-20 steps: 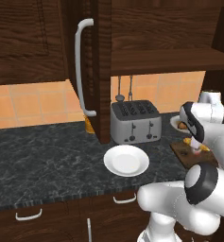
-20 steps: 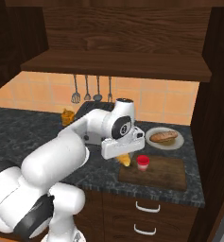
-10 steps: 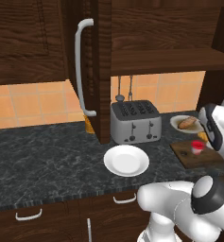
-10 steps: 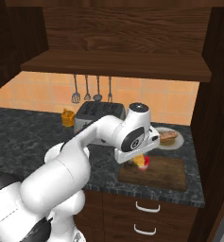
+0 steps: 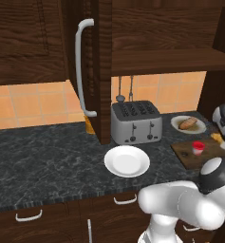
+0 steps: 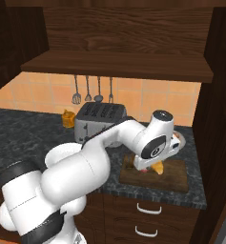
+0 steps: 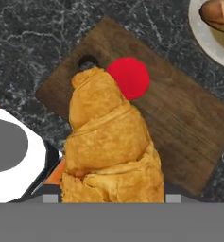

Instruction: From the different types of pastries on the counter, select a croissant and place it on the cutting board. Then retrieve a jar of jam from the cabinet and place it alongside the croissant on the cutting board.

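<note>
The gripper (image 6: 155, 167) is seen above the cutting board (image 6: 174, 175), clenched on the croissant (image 7: 108, 146), which is held close under the hand camera and hangs over the board's near part. The jar (image 5: 198, 147) is stood on the board (image 5: 204, 156), its red lid (image 7: 128, 78) showing just past the croissant's tip. The board is laid on the black table (image 5: 42, 163). A plate with the brownish pastry (image 5: 188, 123) is set behind the board, near the toaster (image 5: 135, 122). An empty white plate (image 5: 126, 161) is left in front of the toaster. The cabinet door (image 5: 92, 71) is seen open, its white handle (image 5: 80, 66) turned outward.
</note>
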Robot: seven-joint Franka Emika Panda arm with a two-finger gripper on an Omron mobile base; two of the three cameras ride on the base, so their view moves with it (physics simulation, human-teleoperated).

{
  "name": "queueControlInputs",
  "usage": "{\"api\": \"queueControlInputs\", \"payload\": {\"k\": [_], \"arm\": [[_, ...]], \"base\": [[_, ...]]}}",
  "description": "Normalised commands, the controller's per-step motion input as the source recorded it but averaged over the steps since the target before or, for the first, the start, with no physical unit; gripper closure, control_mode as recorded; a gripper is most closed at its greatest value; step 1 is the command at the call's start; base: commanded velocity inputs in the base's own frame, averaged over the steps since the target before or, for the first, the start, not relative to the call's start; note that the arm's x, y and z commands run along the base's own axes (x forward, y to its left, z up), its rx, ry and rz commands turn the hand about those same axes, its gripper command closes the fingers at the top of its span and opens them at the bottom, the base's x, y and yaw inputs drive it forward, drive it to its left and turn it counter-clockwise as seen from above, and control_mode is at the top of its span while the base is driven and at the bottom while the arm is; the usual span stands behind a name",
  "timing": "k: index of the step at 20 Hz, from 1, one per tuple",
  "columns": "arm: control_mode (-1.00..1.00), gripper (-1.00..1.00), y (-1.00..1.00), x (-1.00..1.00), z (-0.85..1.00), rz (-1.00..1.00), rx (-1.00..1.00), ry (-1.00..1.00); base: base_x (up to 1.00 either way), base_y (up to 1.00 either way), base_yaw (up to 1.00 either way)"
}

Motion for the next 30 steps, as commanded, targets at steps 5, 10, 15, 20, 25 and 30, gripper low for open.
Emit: {"api": "queueControlInputs", "payload": {"k": [5, 10, 15, 20, 25, 30], "arm": [[-1.00, 1.00, -0.02, 0.43, -0.23, 0.00, 0.00, 0.00], [-1.00, 1.00, -0.13, 0.50, -0.37, 0.00, 0.00, 0.00], [-1.00, 1.00, -0.55, 0.19, -0.33, 0.00, 0.00, 0.08], [-1.00, 1.00, -0.08, 0.15, -0.28, 0.00, -0.03, -0.02], [-1.00, 1.00, -0.14, 0.10, -0.38, 0.00, 0.00, 0.00], [-1.00, 1.00, 0.00, 0.29, -0.01, 0.01, 0.00, 0.00]], "base": [[0.00, 0.00, 0.00], [0.00, 0.00, 0.00], [0.00, 0.00, 0.00], [0.00, 0.00, 0.00], [0.00, 0.00, 0.00], [0.00, 0.00, 0.00]]}}
